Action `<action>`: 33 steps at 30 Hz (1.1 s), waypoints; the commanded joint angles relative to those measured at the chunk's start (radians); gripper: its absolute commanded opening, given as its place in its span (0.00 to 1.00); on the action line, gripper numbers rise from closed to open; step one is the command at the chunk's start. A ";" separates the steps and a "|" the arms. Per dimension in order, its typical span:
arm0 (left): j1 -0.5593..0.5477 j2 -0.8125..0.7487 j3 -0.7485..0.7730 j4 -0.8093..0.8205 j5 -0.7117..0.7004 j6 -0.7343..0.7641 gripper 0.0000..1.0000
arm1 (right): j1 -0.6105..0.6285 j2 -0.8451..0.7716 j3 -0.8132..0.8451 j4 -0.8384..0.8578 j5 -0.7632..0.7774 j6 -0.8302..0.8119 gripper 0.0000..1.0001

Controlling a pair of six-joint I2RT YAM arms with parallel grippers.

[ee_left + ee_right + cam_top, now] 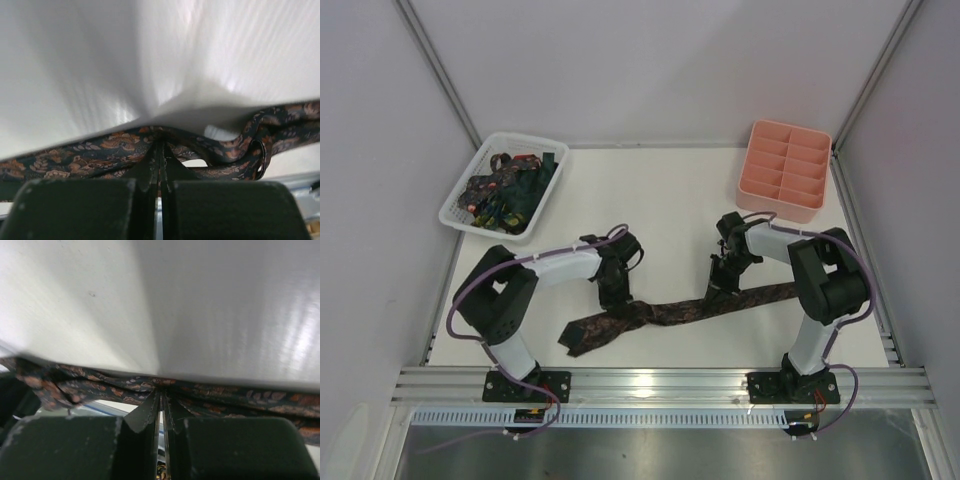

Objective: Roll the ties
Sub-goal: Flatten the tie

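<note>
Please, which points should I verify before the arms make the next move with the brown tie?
1. The left pincer is shut on the brown tie: ok.
2. The right pincer is shut on the same tie: ok.
3. Tie flat between them: not ok, folds beside the left pincer.
4. Wide pointed end lies free: ok.
5. The white basket away from both arms: ok.
</note>
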 commanded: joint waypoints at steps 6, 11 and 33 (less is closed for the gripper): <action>0.093 0.051 0.199 -0.107 -0.330 0.198 0.00 | 0.008 0.116 0.021 0.106 0.072 -0.006 0.11; 0.093 -0.050 0.135 -0.132 -0.307 0.184 0.01 | -0.014 0.130 0.064 0.063 0.154 -0.053 0.11; 0.126 0.035 0.015 0.078 0.012 0.000 0.00 | -0.149 -0.148 0.209 -0.150 0.170 -0.204 0.52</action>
